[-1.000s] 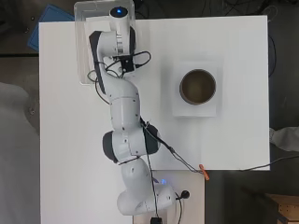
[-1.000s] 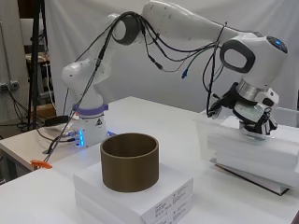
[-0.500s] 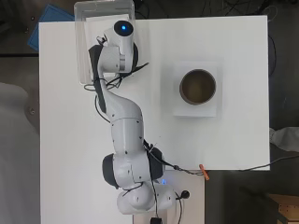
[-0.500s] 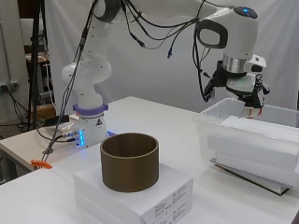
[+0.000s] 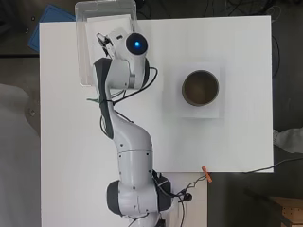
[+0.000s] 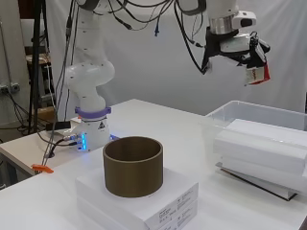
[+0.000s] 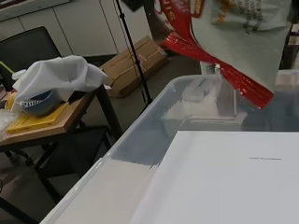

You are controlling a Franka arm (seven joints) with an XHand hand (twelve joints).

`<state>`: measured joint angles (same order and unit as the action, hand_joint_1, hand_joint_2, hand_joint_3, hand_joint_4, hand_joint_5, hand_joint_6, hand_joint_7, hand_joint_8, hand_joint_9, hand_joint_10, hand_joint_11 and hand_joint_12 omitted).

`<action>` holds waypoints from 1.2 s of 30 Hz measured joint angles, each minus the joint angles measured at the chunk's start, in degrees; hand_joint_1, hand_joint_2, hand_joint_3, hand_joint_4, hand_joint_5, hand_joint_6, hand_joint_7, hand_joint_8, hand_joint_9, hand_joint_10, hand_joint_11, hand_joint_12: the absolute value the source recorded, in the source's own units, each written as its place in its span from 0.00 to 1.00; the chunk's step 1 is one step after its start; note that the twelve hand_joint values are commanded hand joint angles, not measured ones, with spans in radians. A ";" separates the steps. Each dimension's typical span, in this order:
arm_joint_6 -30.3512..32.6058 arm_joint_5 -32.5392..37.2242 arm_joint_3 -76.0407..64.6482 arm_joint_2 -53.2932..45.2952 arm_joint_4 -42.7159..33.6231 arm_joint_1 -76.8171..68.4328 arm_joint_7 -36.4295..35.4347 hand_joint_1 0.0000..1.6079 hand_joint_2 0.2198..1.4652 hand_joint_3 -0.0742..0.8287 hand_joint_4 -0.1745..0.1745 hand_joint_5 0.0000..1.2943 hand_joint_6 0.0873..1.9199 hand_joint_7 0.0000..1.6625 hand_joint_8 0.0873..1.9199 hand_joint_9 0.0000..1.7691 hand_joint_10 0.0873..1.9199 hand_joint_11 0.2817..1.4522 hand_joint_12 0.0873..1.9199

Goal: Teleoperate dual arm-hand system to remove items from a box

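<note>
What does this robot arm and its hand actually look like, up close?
The arm is glossy white, built of rounded segments, with a pale purple ring and a small blue light near its base. Loose black cables hang along it. In the overhead view a round blue light glows on top. The hand at the end is black and white.

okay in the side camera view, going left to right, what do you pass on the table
Arm's base → brown cylinder on a white box → clear plastic bin, with the hand holding a red-edged packet above it.
</note>
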<state>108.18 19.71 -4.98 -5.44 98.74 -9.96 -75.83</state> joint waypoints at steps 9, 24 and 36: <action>2.06 -1.28 -13.19 8.25 9.98 -7.61 -1.65 0.75 0.87 0.09 1.00 0.59 1.00 0.72 1.00 0.75 1.00 0.66 0.97; 4.79 -5.26 -24.68 14.24 24.06 -1.71 -1.61 0.66 0.87 0.08 1.00 0.49 1.00 0.67 1.00 0.73 1.00 0.67 0.97; 5.67 -12.21 -33.31 10.90 26.02 2.91 9.71 0.69 0.85 0.08 1.00 0.55 1.00 0.69 1.00 0.75 1.00 0.68 0.96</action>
<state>113.85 7.51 -38.29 5.46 124.76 -7.05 -66.12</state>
